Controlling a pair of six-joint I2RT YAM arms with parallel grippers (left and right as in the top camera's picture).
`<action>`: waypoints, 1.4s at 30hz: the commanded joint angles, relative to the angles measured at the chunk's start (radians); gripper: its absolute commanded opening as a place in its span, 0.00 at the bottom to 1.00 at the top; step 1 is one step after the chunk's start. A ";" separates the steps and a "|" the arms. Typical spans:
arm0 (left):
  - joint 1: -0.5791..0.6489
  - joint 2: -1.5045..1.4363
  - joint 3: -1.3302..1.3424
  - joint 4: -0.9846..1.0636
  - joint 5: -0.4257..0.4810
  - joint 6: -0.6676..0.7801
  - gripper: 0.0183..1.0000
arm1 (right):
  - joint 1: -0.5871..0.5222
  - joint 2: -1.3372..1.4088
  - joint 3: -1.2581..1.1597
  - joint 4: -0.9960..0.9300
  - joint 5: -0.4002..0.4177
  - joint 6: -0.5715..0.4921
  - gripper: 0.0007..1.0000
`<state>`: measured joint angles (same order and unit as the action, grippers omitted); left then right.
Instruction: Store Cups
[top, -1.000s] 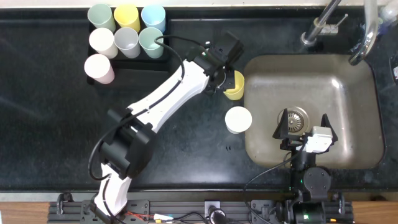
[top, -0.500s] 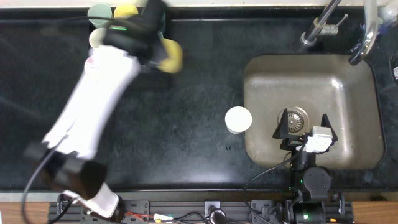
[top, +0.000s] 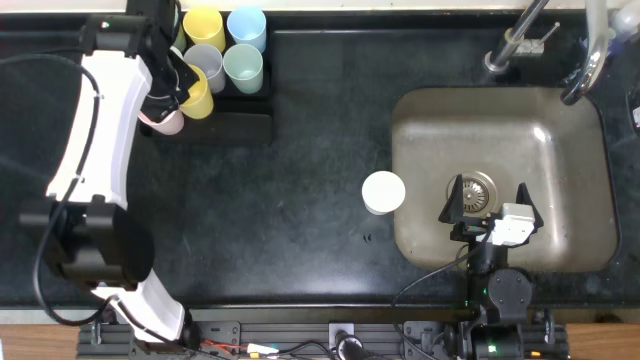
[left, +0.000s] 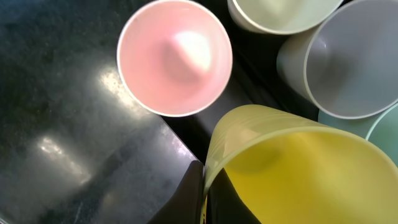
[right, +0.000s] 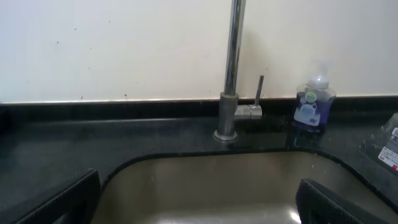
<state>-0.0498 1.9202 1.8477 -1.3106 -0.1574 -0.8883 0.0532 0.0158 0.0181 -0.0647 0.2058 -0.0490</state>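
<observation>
A yellow cup (left: 292, 168) is gripped at its rim by the left gripper (left: 204, 186) and held tilted beside a pink cup (left: 174, 56) at the cup rack (top: 240, 100). A white cup (top: 383, 192) is seen on the counter (top: 280, 230) beside the sink (top: 560, 150), where the right gripper (top: 489, 205) is held open.

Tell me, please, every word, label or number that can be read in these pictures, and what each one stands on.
Soap bottle, label: there is print, but it is too small and blurred to read.
Packet on the counter beside the sink: red and dark marks, too blurred to read.
Yellow cup, pink cup: plain, no text.
Nothing legible anywhere.
</observation>
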 joint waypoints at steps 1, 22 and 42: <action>0.003 0.034 -0.010 0.008 0.021 -0.018 0.02 | 0.000 -0.008 -0.013 0.006 -0.004 0.000 1.00; 0.004 0.065 -0.147 0.117 0.055 -0.018 0.02 | 0.000 -0.008 -0.013 0.006 -0.003 0.000 1.00; 0.004 0.091 -0.147 0.136 0.005 -0.024 0.02 | 0.000 -0.008 -0.013 0.006 -0.004 0.000 1.00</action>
<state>-0.0498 1.9995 1.7069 -1.1770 -0.1249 -0.8921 0.0532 0.0158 0.0181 -0.0647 0.2058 -0.0486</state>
